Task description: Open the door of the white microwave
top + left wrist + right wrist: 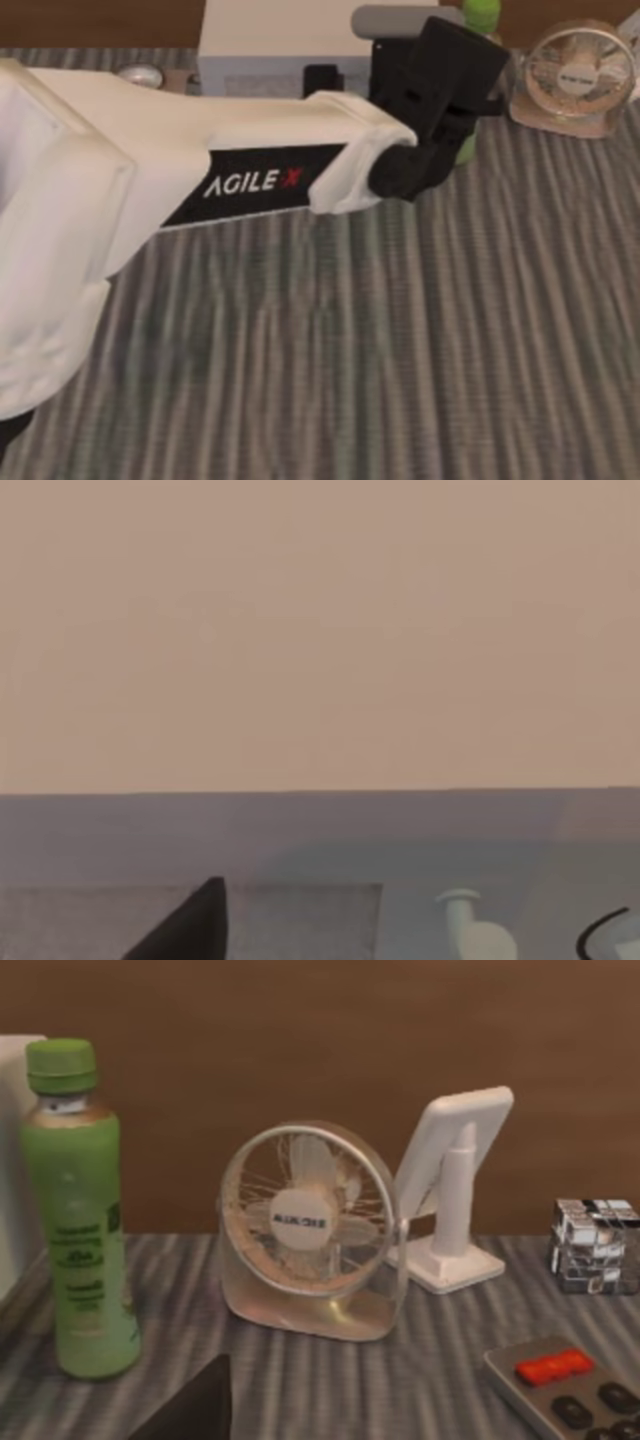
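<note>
left claw (455, 75), state unclear, reaches the white microwave (275, 40) at table's far edge.

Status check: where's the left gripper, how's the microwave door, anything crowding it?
Left gripper at white microwave front; door state unseen. Right arm out of top view. Green bottle and fan close beside it.

Overhead view, two close wrist views

You've got "AGILE·X" in white on the black strip of the left arm (262, 182), running from approx 9 toward 12 o'clock in the top view. The fan (310, 1228) hub has a small dark word, reads approx "AUKOSE", not sure. The green bottle (80, 1220) label has print, too small to read. No other text legible.
</note>
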You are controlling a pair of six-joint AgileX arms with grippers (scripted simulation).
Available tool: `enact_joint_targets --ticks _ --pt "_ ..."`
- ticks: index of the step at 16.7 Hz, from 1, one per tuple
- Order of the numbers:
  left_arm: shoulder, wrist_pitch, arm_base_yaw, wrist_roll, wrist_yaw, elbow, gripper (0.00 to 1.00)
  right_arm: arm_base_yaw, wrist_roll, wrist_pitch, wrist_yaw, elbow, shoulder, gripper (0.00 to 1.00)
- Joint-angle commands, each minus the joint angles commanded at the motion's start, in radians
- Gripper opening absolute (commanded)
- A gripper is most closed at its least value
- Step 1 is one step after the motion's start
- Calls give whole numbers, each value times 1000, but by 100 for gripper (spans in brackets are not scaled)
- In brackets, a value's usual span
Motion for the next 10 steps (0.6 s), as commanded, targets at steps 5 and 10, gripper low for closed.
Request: enact_joint_targets --ticks 5,10 --pt "5 2 4 3 3 5 92 0 0 0 0 0 0 100" --pt "5 2 4 3 3 5 55 0 0 0 0 0 0 100"
